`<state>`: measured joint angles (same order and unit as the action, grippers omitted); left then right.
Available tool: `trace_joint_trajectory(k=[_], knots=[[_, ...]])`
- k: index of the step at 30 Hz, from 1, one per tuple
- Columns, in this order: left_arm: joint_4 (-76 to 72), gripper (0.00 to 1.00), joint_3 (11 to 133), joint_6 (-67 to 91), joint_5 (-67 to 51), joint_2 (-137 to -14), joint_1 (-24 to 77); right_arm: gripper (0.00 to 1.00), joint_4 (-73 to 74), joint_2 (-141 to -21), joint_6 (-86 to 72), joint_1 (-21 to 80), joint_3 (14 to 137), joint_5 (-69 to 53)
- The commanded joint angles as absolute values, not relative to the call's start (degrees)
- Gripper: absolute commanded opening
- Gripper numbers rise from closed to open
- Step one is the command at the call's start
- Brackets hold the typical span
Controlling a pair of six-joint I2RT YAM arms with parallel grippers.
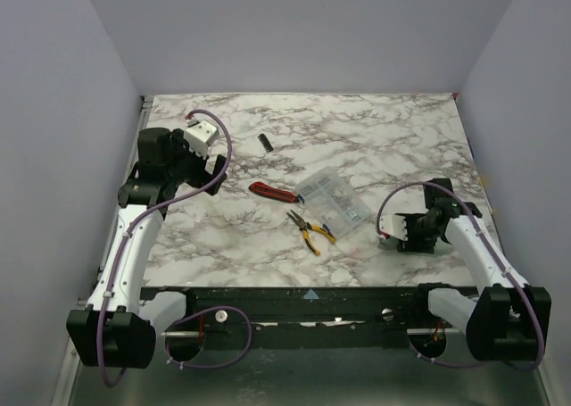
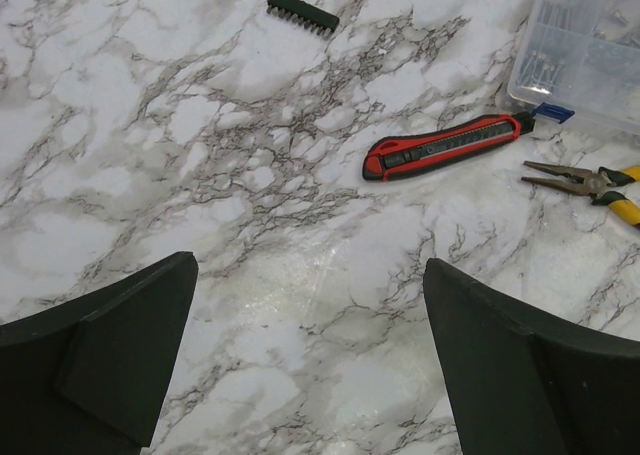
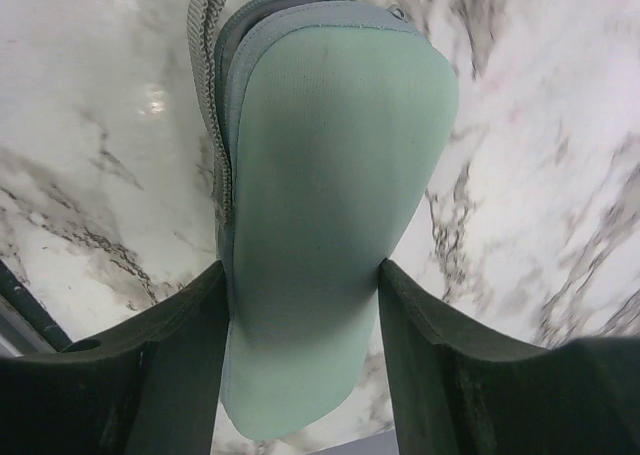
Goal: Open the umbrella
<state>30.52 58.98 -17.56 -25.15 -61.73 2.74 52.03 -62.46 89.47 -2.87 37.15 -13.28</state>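
The right gripper [image 3: 302, 275] pinches the mint-green fabric-cased umbrella [image 3: 330, 175], its long axis running left to right, while the left gripper [image 2: 310, 265] gapes wide, well apart.

Right wrist camera first: the umbrella case [image 3: 330, 205] fills the frame, its flanks tucked behind the right fingers [image 3: 170, 355]. Its grey strap [image 3: 205, 35] runs out of the top edge, whatever is inside stays out of sight, and the bench [image 3: 560, 175] blurs on the right. From above, the right gripper [image 1: 409, 231] covers the case. The small black piece [image 1: 265, 141] toward the bench's far-left corner is too small to tell there. Left wrist view: the clear box [image 2: 590, 55] is clipped at the top and right edges, its contents unreadable. The pliers [image 2: 590, 185] lose their yellow handles at the right edge, and the left fingers [image 2: 110, 365] are cut off at the bottom.
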Motion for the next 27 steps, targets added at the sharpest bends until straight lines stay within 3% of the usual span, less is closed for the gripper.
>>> trace_joint_trajectory(k=[1,9,15,23,27], knots=[[28.2,0.98,58.3,-17.8,-24.9,-59.4,2.6,0.38,55.6,-64.4,96.9,4.9,35.1,-20.4],[29.7,0.98,57.4,-18.1,-22.5,-57.1,2.6,0.33,44.8,-77.2,72.2,27.7,43.4,-20.2],[29.8,0.98,55.5,-19.2,-21.3,-54.8,2.6,0.33,39.4,-74.1,63.6,47.2,40.1,-19.0],[30.0,0.98,55.1,-17.8,-21.9,-54.7,2.6,0.33,27.7,-89.3,54.5,51.0,48.9,-16.9],[30.0,0.98,55.1,-16.3,-22.6,-54.5,2.5,0.32,20.8,-98.9,51.5,50.6,55.5,-9.5]])
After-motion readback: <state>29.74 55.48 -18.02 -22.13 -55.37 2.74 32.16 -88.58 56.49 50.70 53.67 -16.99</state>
